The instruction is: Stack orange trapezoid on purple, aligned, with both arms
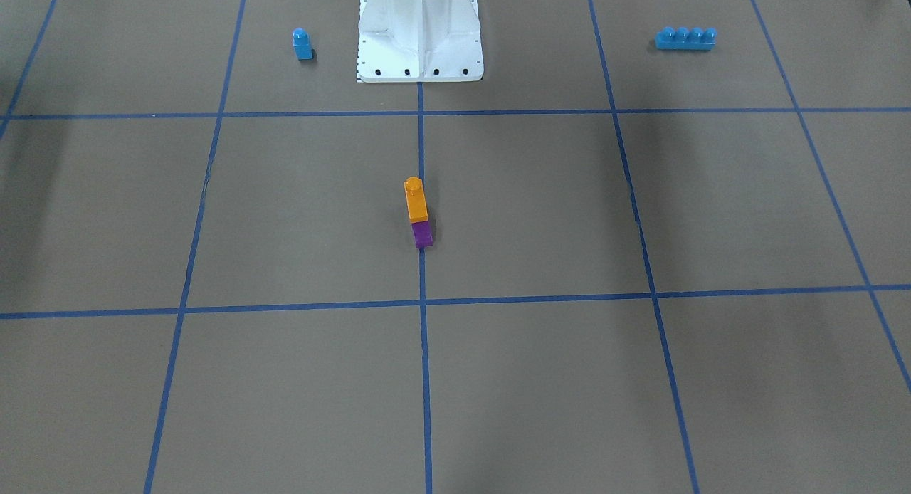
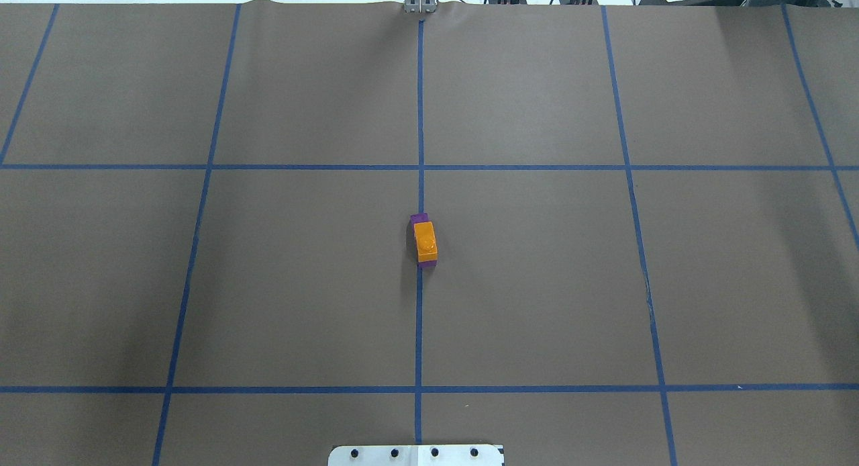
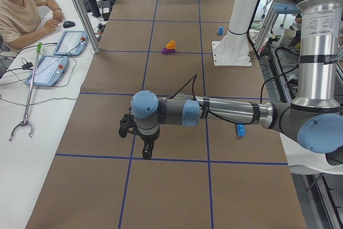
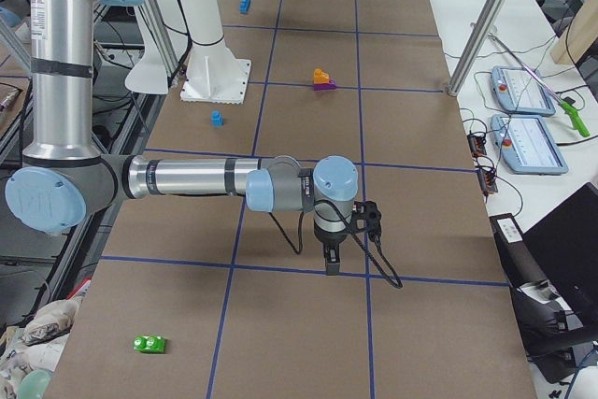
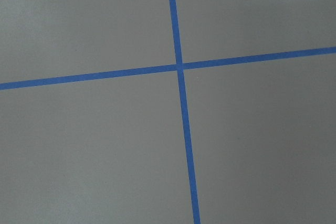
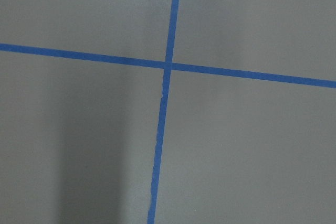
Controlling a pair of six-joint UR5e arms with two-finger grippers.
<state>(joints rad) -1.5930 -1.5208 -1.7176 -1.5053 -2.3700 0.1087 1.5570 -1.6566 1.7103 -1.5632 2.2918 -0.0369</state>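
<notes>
The orange trapezoid [image 1: 416, 198] sits on top of the purple block [image 1: 422, 234] on the central tape line at the middle of the table. The stack also shows in the overhead view, orange [image 2: 425, 242] over purple [image 2: 419, 218]. Neither arm touches it. My left gripper [image 3: 146, 151] hangs over the mat far from the stack, toward the left end of the table. My right gripper [image 4: 329, 263] hangs over the mat toward the right end. Both show only in side views, so I cannot tell whether they are open or shut. The wrist views show only mat and tape.
A small blue single-stud block [image 1: 302, 44] and a long blue four-stud brick [image 1: 685, 38] lie either side of the white robot base [image 1: 420, 45]. A green block [image 4: 149, 344] lies near the right end. An operator [image 3: 21, 9] sits beside the table.
</notes>
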